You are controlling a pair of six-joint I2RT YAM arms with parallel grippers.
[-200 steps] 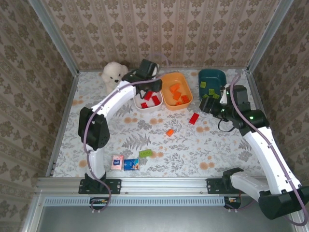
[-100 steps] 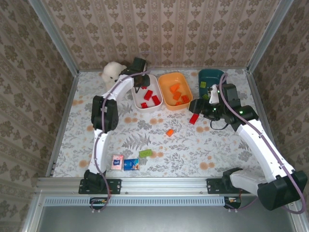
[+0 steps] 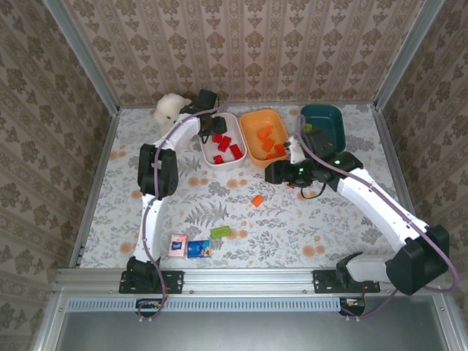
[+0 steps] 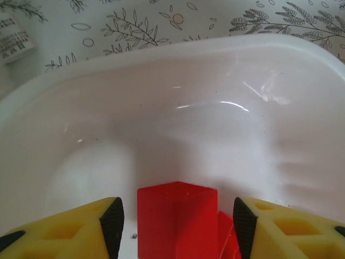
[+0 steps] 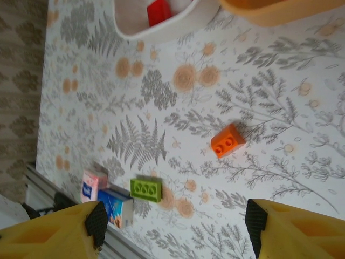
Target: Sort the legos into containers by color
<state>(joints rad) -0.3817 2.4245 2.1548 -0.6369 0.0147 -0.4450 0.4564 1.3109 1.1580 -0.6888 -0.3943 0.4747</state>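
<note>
- Your left gripper [image 3: 213,132] hangs inside the white tray [image 4: 161,65] with its jaws parted. A red brick [image 4: 178,218] stands between the pads with a thin gap on each side, so nothing is clamped. It looks like the brick is where its colour belongs and the jaws are open to leave it there.
- Close beside that brick, toward one pad, you can see the corner of a second red piece [image 4: 229,244]. Ahead of the jaws there is only the tray's bare white floor.
- Your right gripper [image 5: 175,222] hovers over the patterned table [image 5: 280,108], jaws spread wide and holding nothing.
- Ahead of those open jaws an orange brick [image 5: 227,140] lies alone on the table. A green brick [image 5: 145,189] lies nearer the jaws, toward the other finger, just beside the pink and blue packets [image 5: 116,206].
- Both loose bricks fall within the span of the jaws. The wide opening and downward aim suggest you are lining up a pick, though which brick you mean to take cannot be told.
- Beyond the right jaws, seen from above, the orange tray [image 3: 267,112] already holds orange bricks. The teal tray [image 3: 333,114] sits off to its side, the likely home for green.
</note>
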